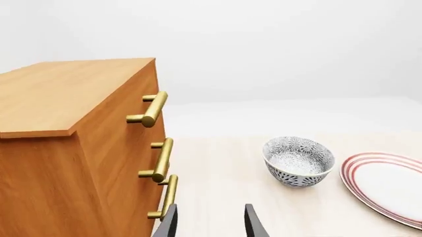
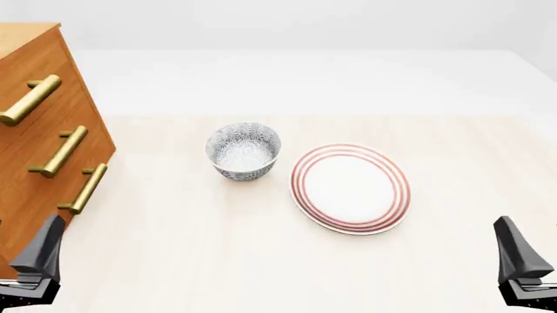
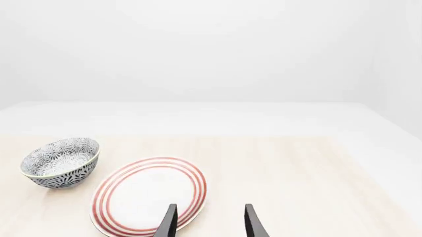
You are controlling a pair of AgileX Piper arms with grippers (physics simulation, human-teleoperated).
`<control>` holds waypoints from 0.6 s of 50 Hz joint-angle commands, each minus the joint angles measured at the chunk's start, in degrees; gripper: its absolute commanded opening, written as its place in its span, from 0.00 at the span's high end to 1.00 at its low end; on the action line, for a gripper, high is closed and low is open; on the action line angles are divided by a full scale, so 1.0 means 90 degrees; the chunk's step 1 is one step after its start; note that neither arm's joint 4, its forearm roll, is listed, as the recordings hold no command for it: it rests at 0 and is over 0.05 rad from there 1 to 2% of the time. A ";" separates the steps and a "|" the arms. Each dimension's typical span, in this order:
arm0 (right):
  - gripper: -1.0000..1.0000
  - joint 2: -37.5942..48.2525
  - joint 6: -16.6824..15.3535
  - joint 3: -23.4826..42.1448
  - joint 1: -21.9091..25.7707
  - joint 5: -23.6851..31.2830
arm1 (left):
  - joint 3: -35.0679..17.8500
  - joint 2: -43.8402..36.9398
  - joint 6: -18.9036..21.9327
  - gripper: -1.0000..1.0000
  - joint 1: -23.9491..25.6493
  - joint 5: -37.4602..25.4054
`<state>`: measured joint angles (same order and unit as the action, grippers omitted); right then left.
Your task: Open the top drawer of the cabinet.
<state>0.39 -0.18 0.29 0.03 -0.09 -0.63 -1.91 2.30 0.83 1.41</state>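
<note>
Fingers [image 1: 170, 224] parted beside cabinet [image 1: 59, 148]; top drawer [image 1: 125, 96] handle horizontal.

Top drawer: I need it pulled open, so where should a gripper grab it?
Grip the top drawer's brass bar handle at mid-length. It stands off the front on two posts, so open fingers can straddle it. The left gripper is nearer; come in from the front.

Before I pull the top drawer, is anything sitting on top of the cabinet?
The left wrist view shows most of the cabinet top: bare wood grain, nothing on it. Its far left part runs out of frame, so that corner is unchecked. The top drawer is shut, its inside hidden.
</note>
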 commanded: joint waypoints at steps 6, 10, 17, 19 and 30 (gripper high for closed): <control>0.00 0.0003 0.0019 -0.0003 -0.0001 -0.0001 | -0.0113 0.0031 0.0156 0.00 0.0135 -0.0134; 0.00 0.0003 0.0019 -0.0003 0.0001 -0.0001 | -0.0260 -0.0102 0.0617 0.00 0.0101 -0.0211; 0.00 0.0003 0.0019 -0.0003 0.0000 -0.0001 | -0.0377 -0.0630 0.1319 0.00 0.0127 0.0034; 0.00 0.0003 0.0017 -0.0003 0.0000 -0.0001 | -0.0394 -0.0888 0.1463 0.00 0.0116 0.0202; 0.00 0.0004 0.0020 -0.0003 -0.0001 -0.0001 | -0.0712 -0.2136 0.3006 0.00 0.0077 0.0724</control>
<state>0.41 -0.17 0.32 0.04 -0.09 -5.23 -14.51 19.93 1.69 5.51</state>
